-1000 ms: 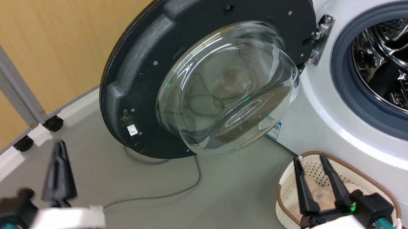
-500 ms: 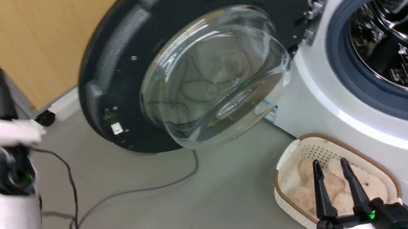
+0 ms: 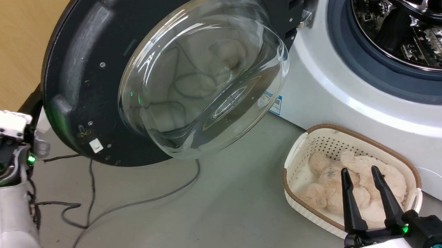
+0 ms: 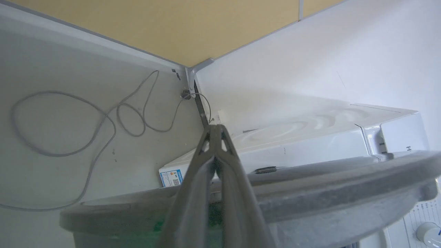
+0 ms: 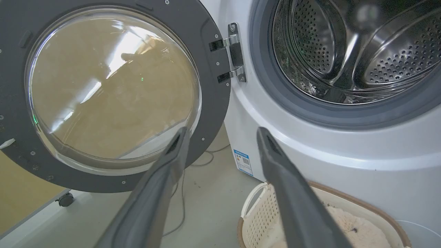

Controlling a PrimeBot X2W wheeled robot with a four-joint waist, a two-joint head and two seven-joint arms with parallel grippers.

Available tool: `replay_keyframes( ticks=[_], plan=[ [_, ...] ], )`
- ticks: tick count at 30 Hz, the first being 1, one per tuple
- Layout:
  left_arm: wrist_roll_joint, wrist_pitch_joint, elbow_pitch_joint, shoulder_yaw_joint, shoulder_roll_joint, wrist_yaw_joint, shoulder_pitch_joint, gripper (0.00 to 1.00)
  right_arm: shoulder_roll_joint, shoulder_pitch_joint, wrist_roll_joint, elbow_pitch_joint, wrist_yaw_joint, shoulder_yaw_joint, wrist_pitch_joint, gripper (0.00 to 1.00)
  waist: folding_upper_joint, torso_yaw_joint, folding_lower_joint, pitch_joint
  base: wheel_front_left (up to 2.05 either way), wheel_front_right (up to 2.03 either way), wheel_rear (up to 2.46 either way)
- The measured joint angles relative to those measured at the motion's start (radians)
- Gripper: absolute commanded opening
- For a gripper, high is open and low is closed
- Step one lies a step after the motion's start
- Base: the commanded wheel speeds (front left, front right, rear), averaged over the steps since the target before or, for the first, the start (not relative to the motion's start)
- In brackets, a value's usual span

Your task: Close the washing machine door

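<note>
The washing machine door stands wide open and takes up the upper left and centre of the head view. Its black inner face and bulging glass bowl are turned toward the camera. In the right wrist view a metal hinge joins the door's right edge to the washing machine, whose white front fills the right side of the frame. The steel drum sits uncovered at the upper right, ringed by a grey rubber ring. A small blue label shows low on the machine's front, just right of the glass bowl.

The left gripper is seen in the left wrist view at the centre of the frame. Its two fingers are pressed together at the tips with nothing between them. They reach across the door's grey outer rim, which runs along the lower part of that frame. Whether they touch the rim cannot be told.

The right gripper is at the lower right of the head view, its fingers spread apart and holding nothing. It hovers over a white lattice basket that stands on the floor against the machine's front. A pale fluffy soft toy lies inside the basket.

A grey cable trails across the floor below the door, at the lower centre. A yellow wall shows at the upper left.
</note>
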Motion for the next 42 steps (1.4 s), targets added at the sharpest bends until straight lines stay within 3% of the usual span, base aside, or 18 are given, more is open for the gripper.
replay_keyframes(
  ticks=[11,19,24,31,37,42],
  plan=[
    [-0.104,0.278,-0.1,-0.043,0.02,-0.052,0.133,0.0,0.006,-0.001,0.015,0.008,0.0,-0.006,0.0,1.0,0.0,-0.022,0.0,-0.054,0.0,0.0,0.0],
    [-0.228,0.436,-0.23,-0.063,-0.066,-0.05,0.276,0.0,0.012,0.014,0.026,0.01,0.0,-0.025,0.0,1.0,0.0,-0.05,-0.0001,-0.12,0.0,0.0,0.0],
    [-0.303,0.491,-0.341,-0.103,-0.112,-0.021,0.353,0.0,0.014,0.017,0.028,0.01,0.0,-0.046,0.0,1.0,0.0,-0.084,-0.0001,-0.143,0.0,0.0,0.0],
    [-0.367,0.483,-0.457,-0.231,-0.137,0.009,0.474,0.0,0.015,0.018,0.031,0.003,0.0,-0.08,0.0,1.0,0.0,-0.16,-0.0001,-0.161,0.0,0.0,0.0],
    [-0.451,0.41,-0.513,-0.358,-0.137,0.029,0.517,0.0,0.015,0.019,0.028,-0.001,0.0,-0.09,0.0,1.0,0.0,-0.23,-0.0001,-0.157,0.0,0.0,0.0],
    [-0.504,0.332,-0.545,-0.488,-0.14,0.03,0.547,0.0,0.016,0.018,0.028,-0.003,0.0,-0.089,0.0,1.0,0.0,-0.333,-0.0001,-0.143,0.0,0.0,0.0]
  ],
)
